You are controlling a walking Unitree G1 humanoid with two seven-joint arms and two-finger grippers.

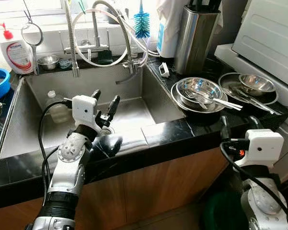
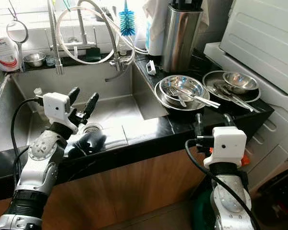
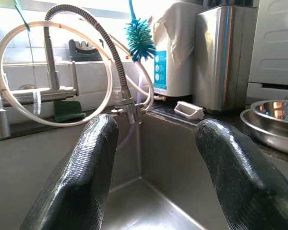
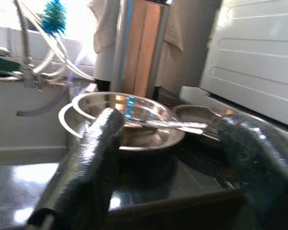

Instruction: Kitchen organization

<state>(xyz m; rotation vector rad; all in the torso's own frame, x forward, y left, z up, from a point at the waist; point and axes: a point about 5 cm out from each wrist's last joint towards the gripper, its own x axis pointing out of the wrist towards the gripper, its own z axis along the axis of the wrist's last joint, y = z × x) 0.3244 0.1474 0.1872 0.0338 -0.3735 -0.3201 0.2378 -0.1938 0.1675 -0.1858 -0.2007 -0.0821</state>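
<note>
So the steel bowl [image 1: 199,91] sits on the black counter [image 1: 182,130] just right of the sink [image 1: 86,103], stacked in a wider pan with forks and spoons [image 1: 216,99] lying across it. Beside it, toward the counter's right edge, a plate [image 1: 230,88] carries a smaller bowl [image 1: 256,83] and more cutlery. A tall steel knife block [image 1: 194,38] stands behind them at the back edge. The sink holds a clear bottle [image 1: 57,108] at its left side.

The left gripper [image 1: 104,103] hangs over the sink's front, fingers spread wide, holding nothing. The right gripper [image 2: 212,120] sits at the counter's front edge below the bowl, also wide open and empty.

A white appliance [image 1: 271,38] at the right is cut off, can't tell what it is.
</note>
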